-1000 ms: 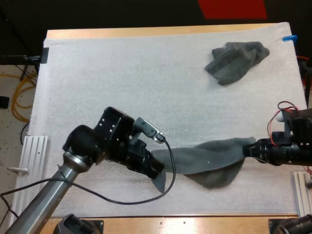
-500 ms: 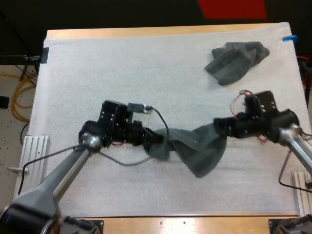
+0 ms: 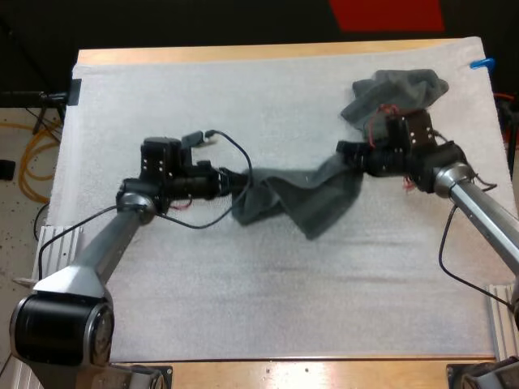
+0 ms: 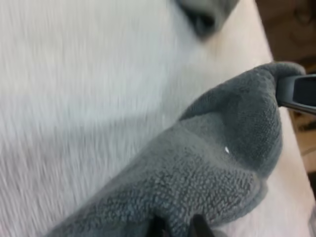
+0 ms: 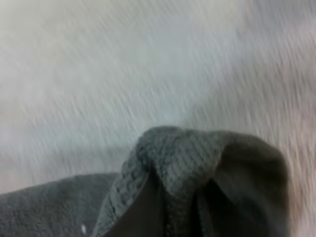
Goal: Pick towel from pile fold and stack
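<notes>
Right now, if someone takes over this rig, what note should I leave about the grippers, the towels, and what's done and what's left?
Grippers: left gripper is shut on one end of the held towel. The right gripper is shut on the other end, close to the crumpled towel.
Things: the held towel hangs between the two arms over the white mat, sagging in the middle.
Done: one towel is picked up and spread.
Left: lay it flat, fold it and stack it. Then take the crumpled towel at the mat's far right.
</notes>
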Tool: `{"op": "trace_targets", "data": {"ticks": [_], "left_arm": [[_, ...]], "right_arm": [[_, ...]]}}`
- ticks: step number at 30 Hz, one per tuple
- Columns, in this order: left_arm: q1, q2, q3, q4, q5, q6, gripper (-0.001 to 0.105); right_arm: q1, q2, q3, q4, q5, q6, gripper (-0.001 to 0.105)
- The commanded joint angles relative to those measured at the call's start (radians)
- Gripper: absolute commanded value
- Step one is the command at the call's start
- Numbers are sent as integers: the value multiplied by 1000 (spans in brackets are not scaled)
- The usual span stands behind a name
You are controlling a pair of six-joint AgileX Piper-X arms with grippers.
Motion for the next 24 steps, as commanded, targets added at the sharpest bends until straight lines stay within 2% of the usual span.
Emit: {"op": "trace_targets", "data": {"ticks": [1, 4, 5, 6, 8, 9, 10, 13, 16, 21, 24], "left_arm": [[4, -8, -22, -14, 15, -4, 8], [4, -8, -51, -10, 15, -4, 29], [4, -8, -60, -5, 15, -4, 39], [4, -8, -72, 0, 15, -4, 51], [6, -8, -92, 6, 15, -4, 66], [9, -9, -105, 12, 15, -7, 68], [10, -10, -112, 20, 15, -8, 68], [10, -33, -134, 63, 11, 10, 67], [10, -86, -135, 136, -46, 107, 67], [10, -227, -135, 390, -286, 369, 67], [10, -293, -135, 511, -374, 446, 67]], "right_arm": [[-2, -6, -26, -9, 12, -4, 0], [-2, -6, -60, -9, 0, -4, 17], [-2, -6, -71, -9, -1, -6, 30], [-2, -6, -83, -11, -1, -10, 47], [-5, -6, -103, -18, -2, -24, 69], [-7, -6, -118, -20, -5, -35, 79], [-8, -6, -126, -18, -9, -45, 83], [-12, -22, -153, 7, -43, -57, 82], [-11, -56, -164, 61, -45, -89, 77], [-1, -116, -164, 218, -34, -175, 75], [20, -132, -164, 317, -4, -225, 75]]}}
